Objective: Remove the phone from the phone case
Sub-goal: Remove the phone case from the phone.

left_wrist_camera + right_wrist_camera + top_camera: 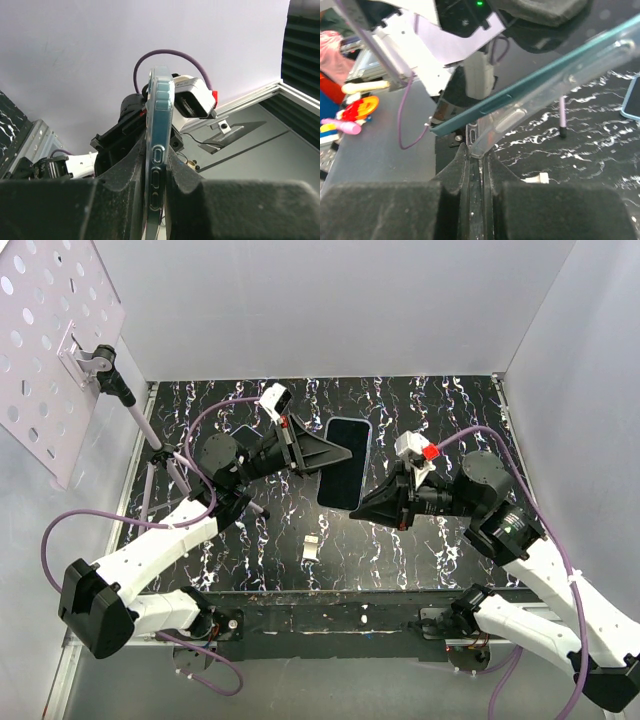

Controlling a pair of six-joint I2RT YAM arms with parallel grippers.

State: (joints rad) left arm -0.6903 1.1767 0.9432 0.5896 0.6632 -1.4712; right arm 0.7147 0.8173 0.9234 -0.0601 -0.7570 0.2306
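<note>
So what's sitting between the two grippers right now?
The cased phone, held by both the left gripper and the right gripper; the top view shows it.

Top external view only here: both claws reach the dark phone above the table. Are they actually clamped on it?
Observer: Yes; the left wrist view shows the left claw shut on the phone case, seen edge-on.
Operator: And the right one?
Observer: Its wrist view shows the right claw pinching the clear case's corner.
Operator: Anything freed yet?
Observer: Partly; there the teal edge of the phone stands apart from the case near that corner, but it is not out.
</note>
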